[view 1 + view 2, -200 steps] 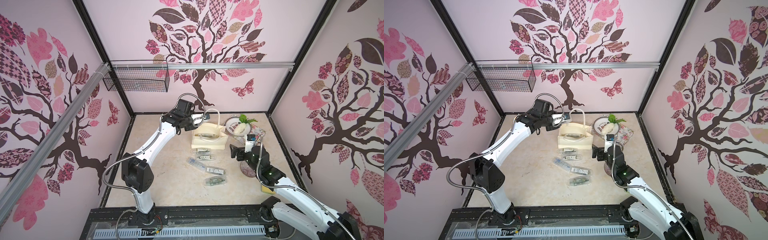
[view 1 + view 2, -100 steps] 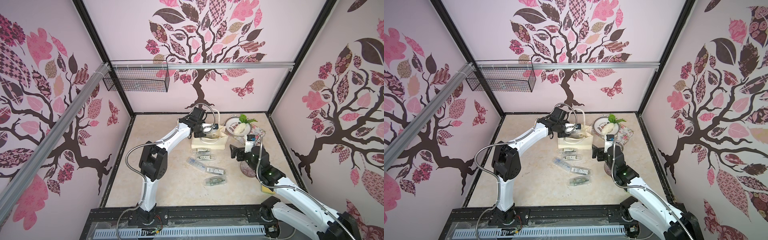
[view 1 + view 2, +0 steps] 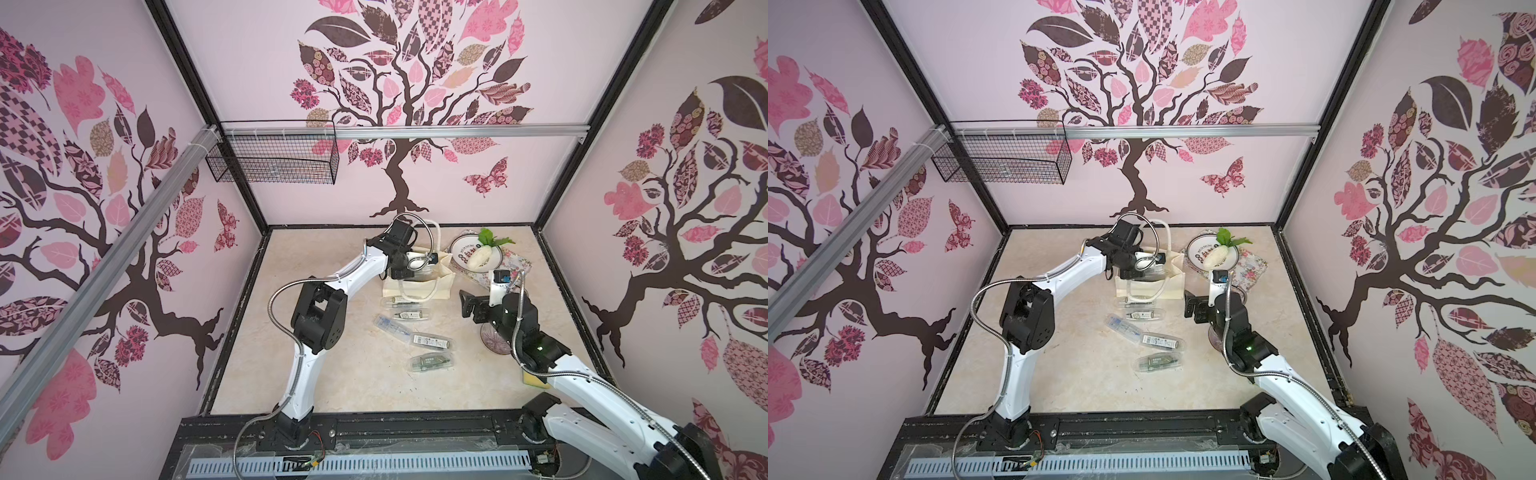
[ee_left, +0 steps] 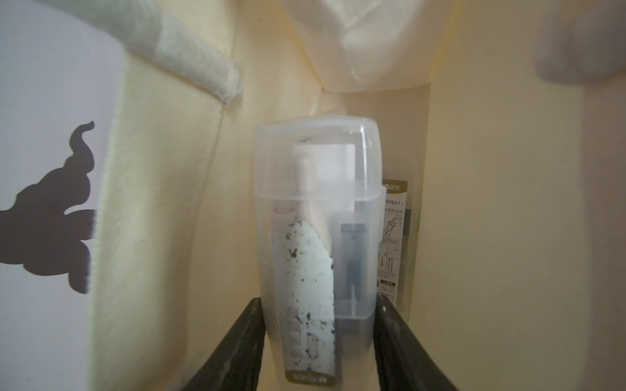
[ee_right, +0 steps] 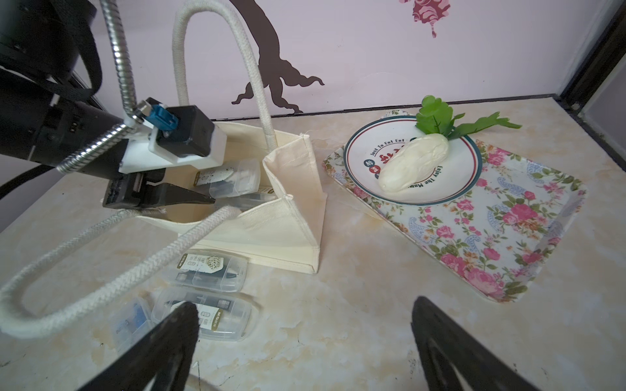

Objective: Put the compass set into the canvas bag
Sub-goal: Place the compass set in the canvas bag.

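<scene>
In both top views, I'm watching the left gripper (image 3: 406, 272) reaching into the open, boxy cream canvas bag (image 3: 432, 286). The right gripper (image 3: 467, 305) is hanging near the bag, jaws spread wide.

In the left wrist view, the jaws are clamping both sides of the compass set (image 4: 318, 216), a clear rounded plastic box with a scuffed white label, inside the bag.

In the right wrist view, other clear cases (image 5: 206, 270) are lying just beside the bag.

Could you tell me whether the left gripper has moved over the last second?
Yes. The left gripper has come down from above the canvas bag into its open top, holding a compass set.
</scene>
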Robot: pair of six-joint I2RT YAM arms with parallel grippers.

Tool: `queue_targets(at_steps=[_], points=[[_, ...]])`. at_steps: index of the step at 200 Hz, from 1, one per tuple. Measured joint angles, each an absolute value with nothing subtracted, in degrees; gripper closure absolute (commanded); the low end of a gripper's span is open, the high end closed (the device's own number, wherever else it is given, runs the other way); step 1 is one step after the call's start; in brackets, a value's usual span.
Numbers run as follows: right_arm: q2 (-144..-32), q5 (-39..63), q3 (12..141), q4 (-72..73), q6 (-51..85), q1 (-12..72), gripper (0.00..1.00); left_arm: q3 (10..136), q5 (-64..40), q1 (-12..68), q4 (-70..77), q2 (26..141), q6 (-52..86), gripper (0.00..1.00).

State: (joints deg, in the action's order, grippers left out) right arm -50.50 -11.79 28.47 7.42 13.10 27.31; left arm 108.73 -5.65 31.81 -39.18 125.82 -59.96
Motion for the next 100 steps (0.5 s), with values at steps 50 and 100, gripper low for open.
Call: queue_targets(at_steps=[50,100], points=[[-50.06,-11.79,28.47,7.42,13.10,27.31,0.00,110.63,-5.10,31.81,-39.75,126.43,-59.90,0.43],[-50.06,-11.77,28.47,7.38,13.13,27.29,0.00,111.31,-4.97,31.81,-39.31,126.43,-58.35,0.36]])
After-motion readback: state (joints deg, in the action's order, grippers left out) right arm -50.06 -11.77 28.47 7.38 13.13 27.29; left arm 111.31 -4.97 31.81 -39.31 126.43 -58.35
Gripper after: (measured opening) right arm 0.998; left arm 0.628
